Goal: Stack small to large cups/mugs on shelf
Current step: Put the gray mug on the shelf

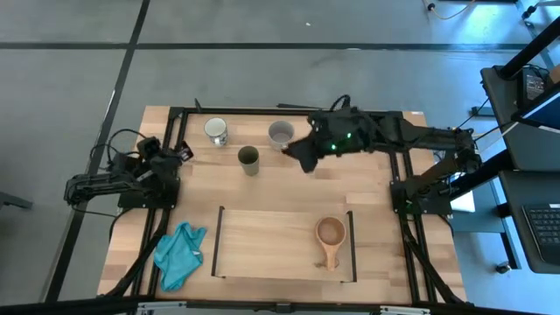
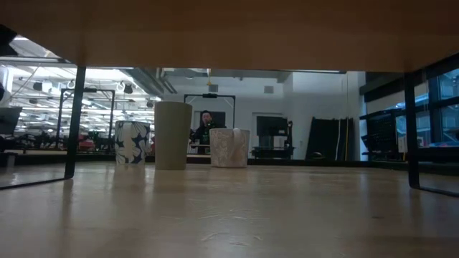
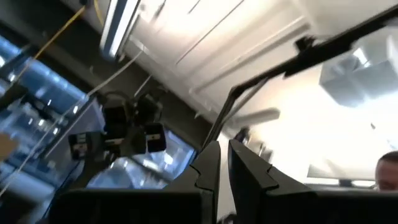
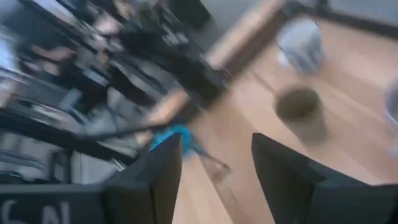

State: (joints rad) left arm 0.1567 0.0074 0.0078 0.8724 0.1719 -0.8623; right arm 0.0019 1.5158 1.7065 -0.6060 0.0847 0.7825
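Observation:
In the high view the tan wooden long-handled cup (image 1: 330, 233) lies on the light-wood shelf (image 1: 271, 249) near its right rail, handle toward the near edge. The white mug (image 1: 216, 131), dark olive cup (image 1: 248, 158) and grey mug (image 1: 281, 133) stand on the tabletop beyond the shelf. The low view shows them as the white mug (image 2: 133, 142), olive cup (image 2: 173, 135) and grey mug (image 2: 229, 147). My right gripper (image 1: 303, 161) hovers open just right of the olive cup and near the grey mug. Its wrist view (image 4: 217, 168) shows the olive cup (image 4: 300, 109) ahead. My left gripper (image 3: 224, 171) is shut, moving at the table's left and pointing upward.
A teal cloth (image 1: 179, 254) lies at the near left corner, left of the shelf. The shelf stands on thin black legs (image 2: 74, 122), and its underside spans the top of the low view. A person (image 2: 206, 126) shows in the room beyond the table.

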